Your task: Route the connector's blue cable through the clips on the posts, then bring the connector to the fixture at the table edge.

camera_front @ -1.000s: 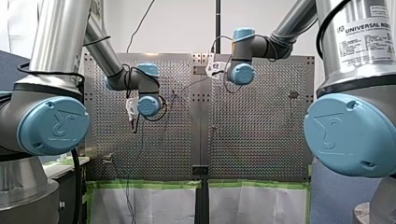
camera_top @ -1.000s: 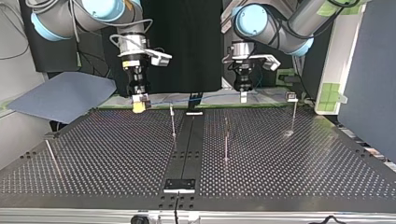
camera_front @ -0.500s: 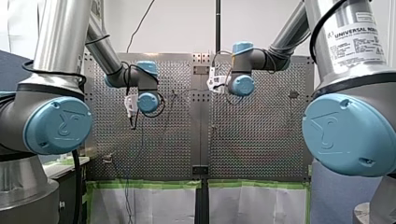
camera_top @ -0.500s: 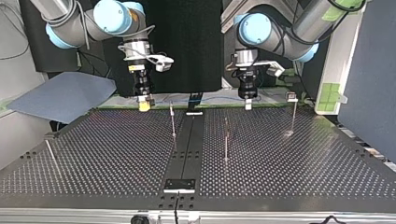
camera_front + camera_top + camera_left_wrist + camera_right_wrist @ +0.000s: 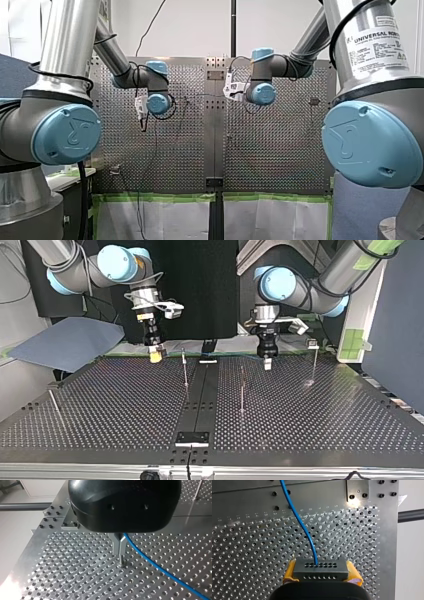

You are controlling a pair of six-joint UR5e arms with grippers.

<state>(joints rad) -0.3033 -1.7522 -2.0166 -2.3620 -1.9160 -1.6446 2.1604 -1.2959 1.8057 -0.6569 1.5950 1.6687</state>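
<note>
Connector (image 5: 321,569) tight between my right jaws; blue cable (image 5: 155,565) in my closed left jaws.

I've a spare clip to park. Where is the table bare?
Top view: the table is bare between the leaning post and the upright post beside the centre strip, and nearer than the two middle posts. The far edge is crowded: my right gripper, my left gripper, the blue cable.

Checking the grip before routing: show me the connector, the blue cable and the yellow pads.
connector (image 5: 320,571): right wrist view, holed face.
blue cable (image 5: 297,517): right wrist view, mid-length.
yellow pads (image 5: 290,571): right wrist view, one pad's side.
</note>
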